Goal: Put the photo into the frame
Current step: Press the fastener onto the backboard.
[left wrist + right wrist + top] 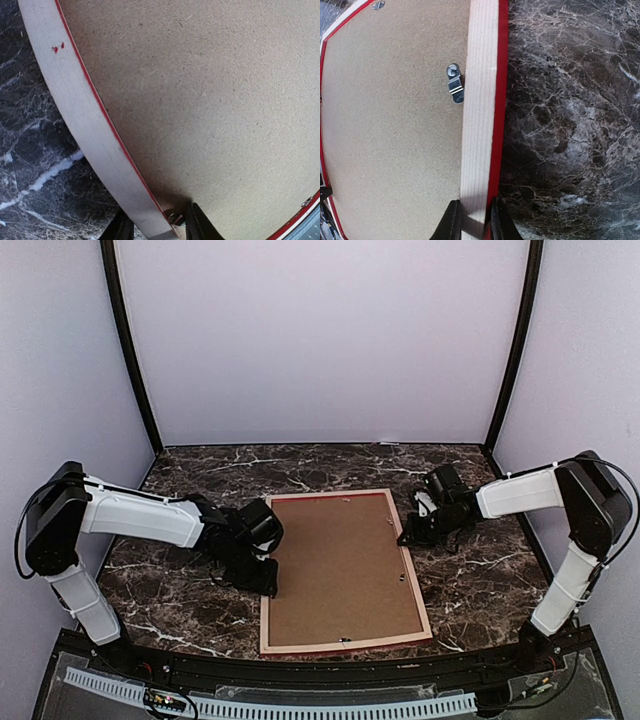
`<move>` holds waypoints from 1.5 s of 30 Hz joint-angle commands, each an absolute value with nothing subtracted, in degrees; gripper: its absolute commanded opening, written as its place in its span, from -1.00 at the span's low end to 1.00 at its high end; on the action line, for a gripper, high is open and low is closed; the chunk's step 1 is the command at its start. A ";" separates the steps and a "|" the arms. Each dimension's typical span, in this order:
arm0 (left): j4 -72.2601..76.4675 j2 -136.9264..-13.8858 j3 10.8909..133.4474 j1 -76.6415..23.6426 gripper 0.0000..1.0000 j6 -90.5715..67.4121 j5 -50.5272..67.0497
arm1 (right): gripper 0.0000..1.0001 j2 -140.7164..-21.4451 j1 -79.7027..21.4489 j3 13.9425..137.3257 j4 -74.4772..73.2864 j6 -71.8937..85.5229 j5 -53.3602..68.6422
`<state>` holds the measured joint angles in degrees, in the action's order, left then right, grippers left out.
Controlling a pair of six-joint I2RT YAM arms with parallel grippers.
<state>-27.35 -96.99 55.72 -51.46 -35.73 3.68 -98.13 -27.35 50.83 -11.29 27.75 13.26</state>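
**Frame face-down, both grippers on its long rails**

The frame (345, 644) lies flat on the marble table (190, 615), centre, between the 2 arms, rear side up: pale wood rail backs w/ a thin red edge. The brown backing board (340, 570) sits inside it.

L gripper (268, 585) is at the frame's left long rail, toward the near end. In the left wrist view, 1 finger (120, 229) is on the table side and the other on the board side, w/ a small metal clip (173, 217) by the inner one. Jaws are part-way apart. Can't tell if they actually pinch the rail.

R gripper (410, 537) is on the right long rail, toward the far end. Its fingers (451, 222) are tight against both sides of the rail, so it's clamped on the frame. A metal turn-clip (454, 82) sits on the board just inside the rail, ahead of the fingers.

The long axis runs near-to-far, slightly skewed, w/ the near end shifted toward the R arm. Short rails face the arm bases and the back wall.
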 commanded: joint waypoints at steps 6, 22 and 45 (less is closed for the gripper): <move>-26.73 -99.10 51.84 -51.48 -0.29 -35.80 6.81 | -1.00 -100.28 -26.61 48.08 -14.66 27.60 10.83; -24.64 -96.04 46.73 -47.05 -0.06 -36.89 11.15 | -1.00 -100.44 -26.63 47.90 -14.32 27.25 11.44; -27.61 -98.22 46.05 -45.97 -0.30 -34.73 8.28 | -1.00 -100.62 -26.63 48.16 -14.50 27.03 11.82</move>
<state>-19.81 -93.71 48.86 -46.24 -36.21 12.03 -97.97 -27.24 50.39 -10.66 27.57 13.50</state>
